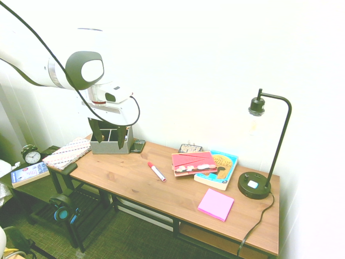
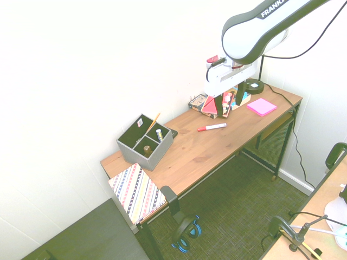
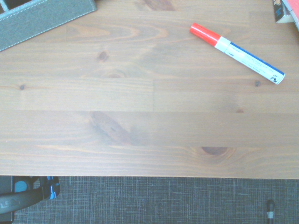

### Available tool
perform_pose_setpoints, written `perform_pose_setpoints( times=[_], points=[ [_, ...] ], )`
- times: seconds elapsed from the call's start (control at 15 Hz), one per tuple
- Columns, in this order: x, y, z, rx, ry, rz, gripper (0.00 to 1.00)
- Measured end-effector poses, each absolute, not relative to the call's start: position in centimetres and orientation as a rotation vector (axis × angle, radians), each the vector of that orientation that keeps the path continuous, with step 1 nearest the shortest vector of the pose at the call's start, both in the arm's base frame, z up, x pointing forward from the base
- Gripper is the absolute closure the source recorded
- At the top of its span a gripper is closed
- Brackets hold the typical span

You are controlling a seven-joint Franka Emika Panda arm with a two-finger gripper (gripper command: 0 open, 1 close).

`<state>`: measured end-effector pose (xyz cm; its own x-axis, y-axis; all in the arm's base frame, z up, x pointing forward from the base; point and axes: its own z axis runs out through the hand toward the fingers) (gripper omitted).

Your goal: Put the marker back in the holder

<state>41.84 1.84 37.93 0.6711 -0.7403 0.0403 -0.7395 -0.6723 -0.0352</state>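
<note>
My hand [image 1: 109, 135] hung wide open over the bench [image 1: 178, 199], marker [image 1: 157, 171] ungrabbed, so next was reaching it, then the holder [image 2: 145, 143].

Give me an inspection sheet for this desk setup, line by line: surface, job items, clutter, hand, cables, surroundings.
Surface: wooden desk top, dry, bare in the middle.
Job's things: red-capped white marker lying flat in the open; grey compartmented holder near the wall end, pencil and small items inside.
Clutter: pink sticky-note pad, red folder on a blue book, striped notebook, black desk lamp.
Hand: white arm's hand open, empty, above the desk.
Cables: lamp cord hangs off the edge.
Surroundings: white walls, headphones below, alarm clock.
</note>
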Motion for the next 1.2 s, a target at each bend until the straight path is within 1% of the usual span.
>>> perform_pose_setpoints(
  times=[0.13,0.33,0.47,0.87,1.2],
  points=[
    [42.0,1.9,37.6,-2.856,1.251,-0.078,0.0],
    [43.5,1.9,36.5,-2.891,1.096,-0.198,0.0],
    [44.4,1.8,34.6,-2.928,0.99,-0.219,0.0],
    [46.4,-0.5,25.9,-3.051,0.791,-0.217,0.0],
    [48.1,-2.9,22.5,-3.108,0.584,-0.251,0.0]
  ],
)
